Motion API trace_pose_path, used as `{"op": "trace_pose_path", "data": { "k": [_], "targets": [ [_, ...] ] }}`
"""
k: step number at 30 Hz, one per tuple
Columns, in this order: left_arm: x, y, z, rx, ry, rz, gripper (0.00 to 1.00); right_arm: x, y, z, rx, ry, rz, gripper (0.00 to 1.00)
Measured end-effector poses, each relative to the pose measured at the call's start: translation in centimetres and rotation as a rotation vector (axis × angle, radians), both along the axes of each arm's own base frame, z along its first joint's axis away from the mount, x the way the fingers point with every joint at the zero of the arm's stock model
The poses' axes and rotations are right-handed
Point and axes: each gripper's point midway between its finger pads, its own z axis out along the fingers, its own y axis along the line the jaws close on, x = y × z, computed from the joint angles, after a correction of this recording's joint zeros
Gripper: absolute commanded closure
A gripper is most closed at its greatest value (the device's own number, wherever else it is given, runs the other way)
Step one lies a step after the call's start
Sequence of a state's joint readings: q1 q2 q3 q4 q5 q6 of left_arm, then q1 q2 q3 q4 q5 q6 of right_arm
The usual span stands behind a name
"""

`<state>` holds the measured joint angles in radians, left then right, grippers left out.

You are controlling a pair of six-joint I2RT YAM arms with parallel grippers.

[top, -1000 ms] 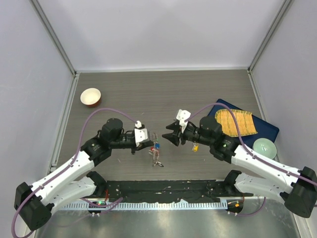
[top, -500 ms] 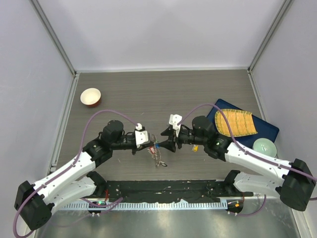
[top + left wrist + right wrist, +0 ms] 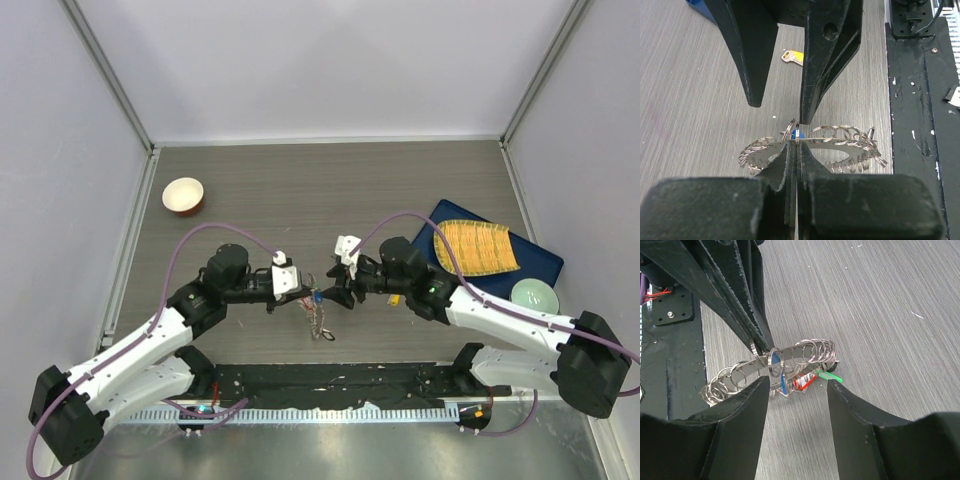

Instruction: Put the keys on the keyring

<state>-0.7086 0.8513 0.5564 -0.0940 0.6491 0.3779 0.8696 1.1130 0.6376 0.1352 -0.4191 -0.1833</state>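
My left gripper (image 3: 303,292) is shut on the rim of the keyring (image 3: 840,141), a flat grey toothed ring carrying several small split rings, held well above the table. Keys with blue (image 3: 783,382), red (image 3: 804,381) and green (image 3: 830,375) tags hang below the keyring (image 3: 790,352). My right gripper (image 3: 797,385) stands open facing it, one finger on each side of those hanging keys, not touching them. In the left wrist view the right gripper (image 3: 780,111) points down at the ring's far rim. A yellow-tagged key (image 3: 792,57) lies alone on the table behind it.
A red-and-white bowl (image 3: 183,195) sits at the far left. At the right, a blue tray (image 3: 540,262) carries a yellow mat (image 3: 475,246), with a pale green bowl (image 3: 534,297) beside it. A black strip (image 3: 330,385) runs along the near edge.
My right gripper has moved left and down until its open fingers flank the hanging keys. The left gripper has kept the keyring almost in place.
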Motion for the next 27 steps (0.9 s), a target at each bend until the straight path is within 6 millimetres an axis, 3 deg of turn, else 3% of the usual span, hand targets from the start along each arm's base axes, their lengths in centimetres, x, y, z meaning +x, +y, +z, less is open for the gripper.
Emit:
{"op": "trace_pose_path", "data": {
  "k": [14,21,27],
  "targets": [
    [-0.5,-0.1,0.1,0.002,-0.039,-0.051,1.0,0.8,0.5,-0.2,0.008,-0.013,-0.02,0.47],
    [-1.4,0.1,-1.0,0.059,-0.071,-0.096,1.0,1.9,0.8,-0.9,0.002,0.001,-0.069,0.47],
    [-2.3,0.3,-1.8,0.146,-0.14,-0.132,1.0,3.2,2.0,-0.1,0.016,0.016,-0.096,0.48]
  ]
}}
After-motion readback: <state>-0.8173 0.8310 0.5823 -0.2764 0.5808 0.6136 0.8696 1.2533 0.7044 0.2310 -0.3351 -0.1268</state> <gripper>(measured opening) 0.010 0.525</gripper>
